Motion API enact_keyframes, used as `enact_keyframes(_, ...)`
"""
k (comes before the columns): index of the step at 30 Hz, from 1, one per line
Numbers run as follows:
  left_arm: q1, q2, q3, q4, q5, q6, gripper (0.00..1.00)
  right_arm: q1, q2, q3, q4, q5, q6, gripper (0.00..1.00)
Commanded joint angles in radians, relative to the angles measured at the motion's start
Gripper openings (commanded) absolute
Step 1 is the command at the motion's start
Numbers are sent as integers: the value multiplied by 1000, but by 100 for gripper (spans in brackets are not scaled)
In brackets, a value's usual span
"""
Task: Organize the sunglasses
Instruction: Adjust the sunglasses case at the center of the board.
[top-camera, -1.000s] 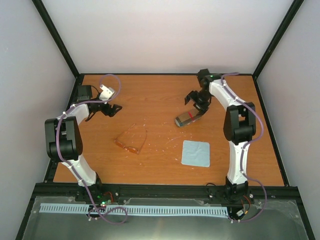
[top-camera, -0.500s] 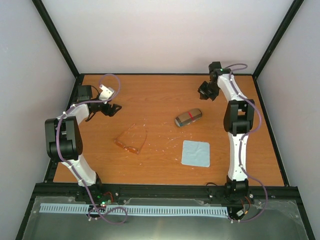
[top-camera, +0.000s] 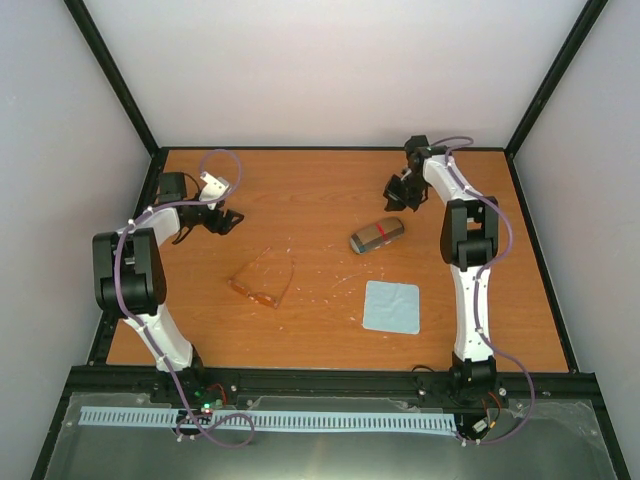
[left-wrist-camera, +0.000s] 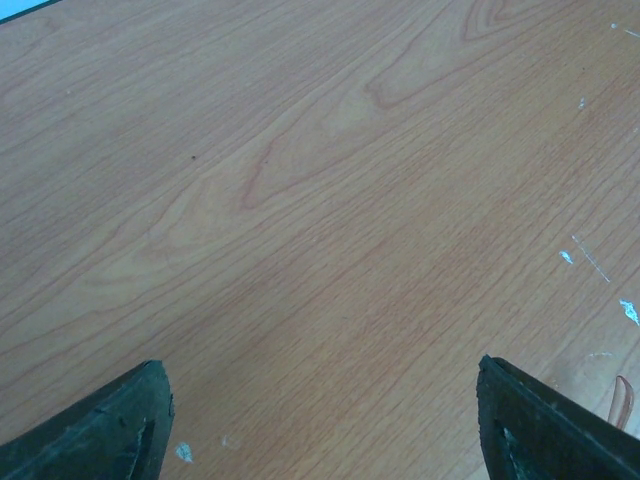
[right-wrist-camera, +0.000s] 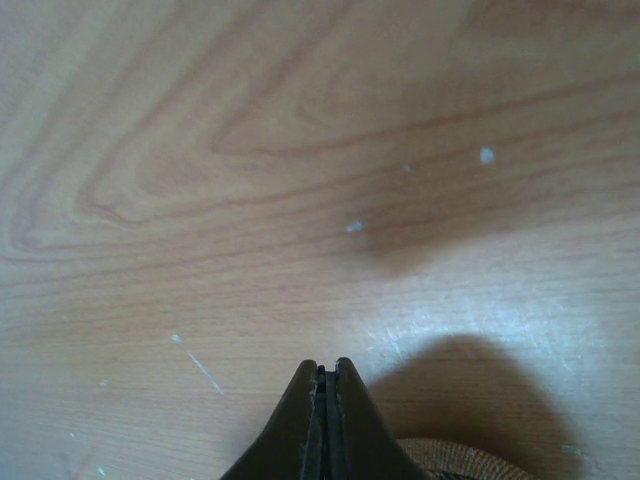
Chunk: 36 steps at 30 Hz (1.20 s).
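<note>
sunglasses (top-camera: 263, 282) are lying on the counter (top-camera: 320, 200) well left of the striped case (top-camera: 377, 235), right end effector (top-camera: 398, 192) hovering just beyond it, pressed together and empty, left end effector (top-camera: 228, 220) sitting spread far left of it.

The wooden table (top-camera: 320, 195) bears three things — sunglasses (top-camera: 262, 283), striped case (top-camera: 377, 235), blue cloth (top-camera: 391, 306).

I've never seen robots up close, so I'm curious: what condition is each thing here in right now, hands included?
sunglasses: unfolded, lying on the table, untouched
case: closed, lying on the table
cloth: spread flat
left hand: open, empty
right hand: shut, empty
</note>
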Motion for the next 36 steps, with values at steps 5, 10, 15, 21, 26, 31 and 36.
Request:
enact_keyframes(5,7,10,36,4,11,-2,83,16,11,-98,-55,4,-71,3)
enact_keyframes(10,7,5,27,7,15,4,82,17,-55,-187,-68,8,-87,3)
enact_keyframes(15,6,0,18,13,24,3,82,25,-133,-286,-96,9,-112,3)
enact_keyframes(21,7,-9,1,30,34,-1,82,30,-215,-329,-121,62,-113,11)
enact_keyframes(26,6,-17,-14,48,35,-11,83,42,-278,-281,-117,109,-67,44)
enact_keyframes(31,7,-21,-26,61,41,-16,83,76,-276,-248,-105,105,15,49)
enact_keyframes(36,8,-24,-33,65,43,-12,83,95,-222,-240,-180,153,30,18)
